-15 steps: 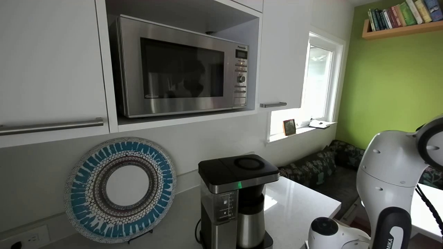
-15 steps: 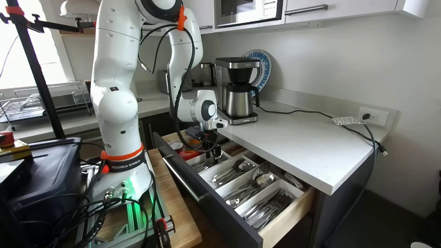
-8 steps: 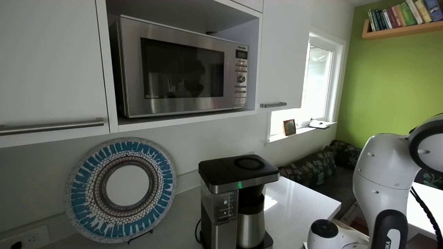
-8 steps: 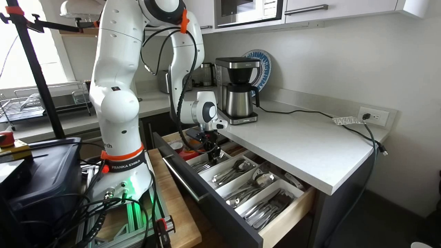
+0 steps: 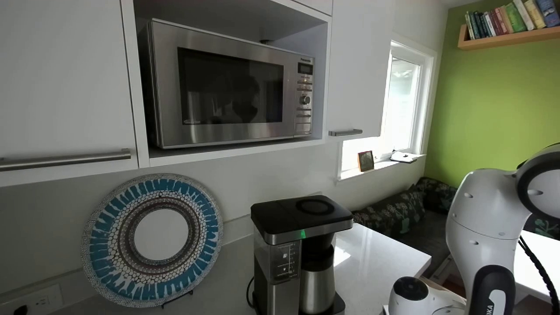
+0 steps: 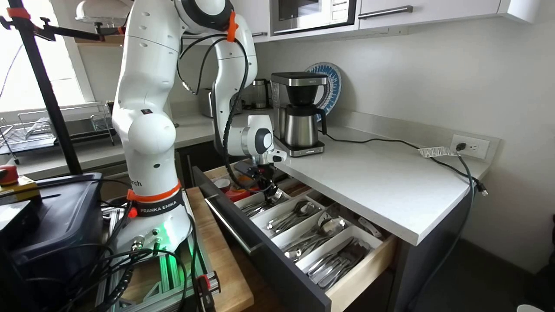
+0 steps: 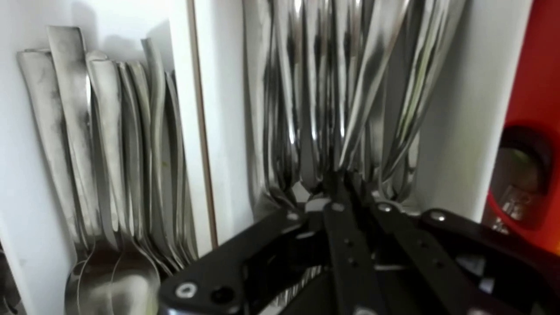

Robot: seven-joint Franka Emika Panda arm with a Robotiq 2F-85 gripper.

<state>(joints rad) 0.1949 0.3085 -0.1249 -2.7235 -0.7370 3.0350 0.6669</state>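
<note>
Inside white oblong compartment (image 7: 477, 118), narrowed black pincer (image 7: 344, 177) gripping slanting silver metal utensil (image 7: 370, 81), handle running between fingertips (image 7: 336, 192).

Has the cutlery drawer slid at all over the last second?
No. In an exterior view, the drawer sticks out from under the countertop just as it did a second ago, with no visible slide in or out.

We see a glossy white, smoothly rounded Franka Emika Panda arm (image 6: 145, 78) with a black joint ring (image 6: 208, 21), looping black cable (image 6: 226, 134), orange base strap (image 6: 155, 196), pale "FRANKA EMIKA" lettering (image 6: 157, 208), and a black claw (image 7: 343, 176) dotted with silver screws (image 7: 187, 290).
</note>
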